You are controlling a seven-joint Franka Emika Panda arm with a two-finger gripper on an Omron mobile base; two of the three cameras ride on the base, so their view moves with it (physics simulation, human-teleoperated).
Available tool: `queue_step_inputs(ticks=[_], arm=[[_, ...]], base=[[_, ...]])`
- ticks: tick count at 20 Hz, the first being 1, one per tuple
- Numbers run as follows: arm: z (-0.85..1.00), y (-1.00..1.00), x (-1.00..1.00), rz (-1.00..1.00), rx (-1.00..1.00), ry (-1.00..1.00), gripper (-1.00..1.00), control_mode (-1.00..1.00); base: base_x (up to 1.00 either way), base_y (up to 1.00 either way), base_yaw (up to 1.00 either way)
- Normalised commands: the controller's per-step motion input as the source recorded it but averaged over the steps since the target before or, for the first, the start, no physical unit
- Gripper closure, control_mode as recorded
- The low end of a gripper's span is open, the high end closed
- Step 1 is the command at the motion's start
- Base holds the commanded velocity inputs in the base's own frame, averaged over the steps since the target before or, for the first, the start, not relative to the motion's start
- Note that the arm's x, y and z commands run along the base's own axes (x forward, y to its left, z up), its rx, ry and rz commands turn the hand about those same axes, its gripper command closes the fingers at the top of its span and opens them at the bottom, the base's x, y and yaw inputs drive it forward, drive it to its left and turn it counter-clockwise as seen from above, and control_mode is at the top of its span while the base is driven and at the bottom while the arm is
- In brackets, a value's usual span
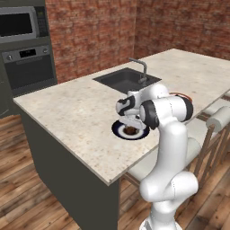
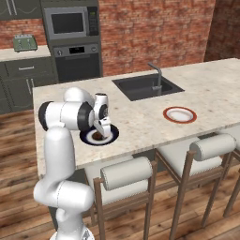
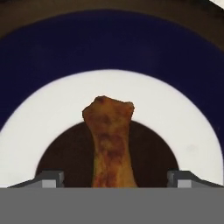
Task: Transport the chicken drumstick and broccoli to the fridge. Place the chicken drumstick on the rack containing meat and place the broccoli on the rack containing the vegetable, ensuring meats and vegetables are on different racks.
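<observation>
The jaws (image 3: 113, 179) hang low over the blue-rimmed plate (image 1: 120, 131) near the front edge of the surface (image 1: 76, 112), spread wide with one fingertip either side of the chicken drumstick (image 3: 108, 140), which lies on the plate's dark centre. That straddle suits a grasp that, by the look of it, is not yet closed. Two plates are visible: this one and a red-rimmed plate (image 2: 179, 115) well apart. One drumstick is visible.

Chicken drumstick (image 3: 108, 144) base (bottom edge) cut off
</observation>
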Motion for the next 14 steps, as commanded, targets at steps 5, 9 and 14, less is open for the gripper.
queue_step_inputs(ticks=[5, 9, 14], arm=[[-0.33, 0.16, 0.05, 0.00, 0.00, 0.00, 1.00, -1.00], [-0.24, 0.17, 0.00, -0.02, 0.00, 0.00, 1.00, -1.00], [-0.26, 0.03, -0.05, -0.03, 0.00, 0.00, 1.00, -1.00]], base=[[0.00, 0.00, 0.00], [0.00, 0.00, 0.00], [0.00, 0.00, 0.00]])
